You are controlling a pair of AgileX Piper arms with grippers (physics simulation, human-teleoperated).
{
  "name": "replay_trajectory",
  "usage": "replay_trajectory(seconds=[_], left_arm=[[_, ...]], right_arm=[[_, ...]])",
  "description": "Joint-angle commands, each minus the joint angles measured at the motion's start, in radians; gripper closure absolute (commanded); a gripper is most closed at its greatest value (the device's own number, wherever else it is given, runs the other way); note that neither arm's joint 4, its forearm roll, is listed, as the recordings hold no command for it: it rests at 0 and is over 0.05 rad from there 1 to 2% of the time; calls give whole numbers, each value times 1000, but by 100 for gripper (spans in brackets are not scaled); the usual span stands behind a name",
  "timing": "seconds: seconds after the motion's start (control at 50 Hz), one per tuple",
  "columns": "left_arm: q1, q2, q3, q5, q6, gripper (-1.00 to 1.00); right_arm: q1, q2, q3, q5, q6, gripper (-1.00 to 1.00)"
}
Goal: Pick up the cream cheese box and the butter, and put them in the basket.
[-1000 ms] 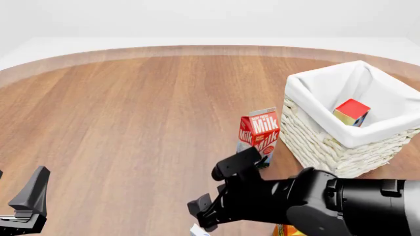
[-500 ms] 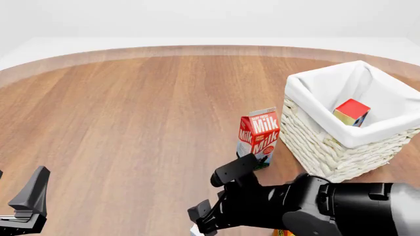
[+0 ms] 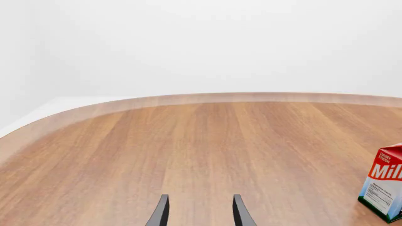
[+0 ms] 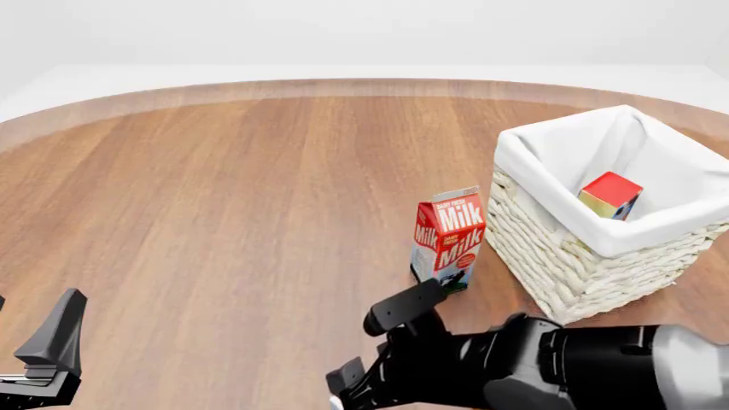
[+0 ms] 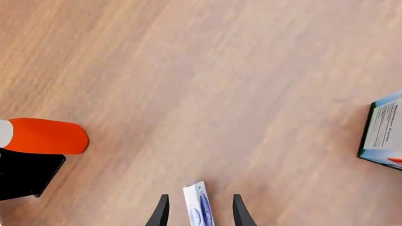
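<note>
milk carton [image 4: 449, 239]: upright on wooden table [image 4: 228, 196] | red, gabled top

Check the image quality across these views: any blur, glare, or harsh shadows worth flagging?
Front view: sharp, flat even light, soft shadows under the milk carton and the basket; the right arm blocks the near edge. Left wrist view: crisp, no glare, blank white background. Right wrist view: blurred wood grain, the cream cheese box cropped between the right gripper fingers.

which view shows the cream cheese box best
The right wrist view: the small flat white and pale blue carton sits between the open right gripper's fingers. The front view shows only a sliver of it, the left wrist view nothing.
</note>
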Motion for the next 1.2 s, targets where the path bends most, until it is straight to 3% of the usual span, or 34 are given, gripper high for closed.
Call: replay_trajectory(seconds=[0.02,1.2], left_arm=[[0,0,0,0,0,-100],[0,0,0,0,0,-100]], right_arm=[[8,16,4,-16,10,-100],[36,85,30,-94,49,-100]])
